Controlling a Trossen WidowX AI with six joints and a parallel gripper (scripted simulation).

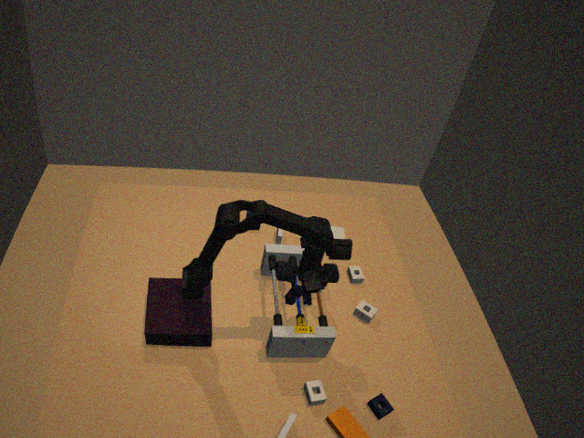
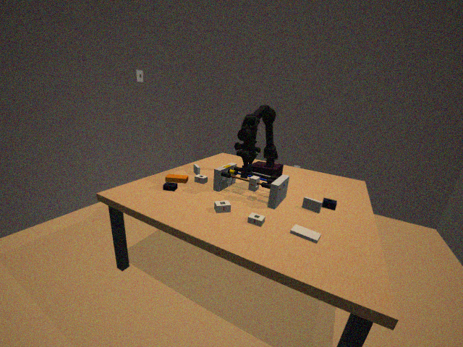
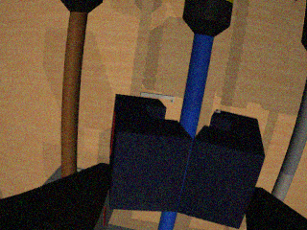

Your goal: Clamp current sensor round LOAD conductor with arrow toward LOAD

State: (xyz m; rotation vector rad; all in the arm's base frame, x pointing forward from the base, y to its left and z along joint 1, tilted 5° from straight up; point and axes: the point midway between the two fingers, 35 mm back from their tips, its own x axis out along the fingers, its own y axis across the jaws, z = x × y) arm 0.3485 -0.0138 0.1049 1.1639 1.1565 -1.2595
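My gripper (image 1: 297, 297) (image 2: 245, 172) (image 3: 180, 187) is shut on the dark navy open split-core sensor (image 3: 149, 168). Its two halves spread apart at the far end in the wrist view. The blue conductor (image 1: 298, 308) (image 3: 196, 86) passes behind the sensor's seam and shows again below it. The yellow LOAD marker (image 1: 303, 329) stands on the near block, at that conductor's end. The sensor is over the blue conductor; whether the conductor lies inside the opening is hidden. A red line (image 3: 113, 134) shows on the sensor's left side; its arrow cannot be made out.
Grey end blocks (image 1: 300, 343) (image 2: 278, 191) hold the conductors. The brown conductor (image 1: 320, 304) (image 3: 72, 96) and grey conductor (image 1: 276, 297) (image 3: 294, 153) flank the blue one. A white sensor (image 2: 254, 183) sits on the brown conductor. White blocks (image 1: 366, 311) (image 1: 315, 391) and an orange block (image 1: 348, 422) lie around.
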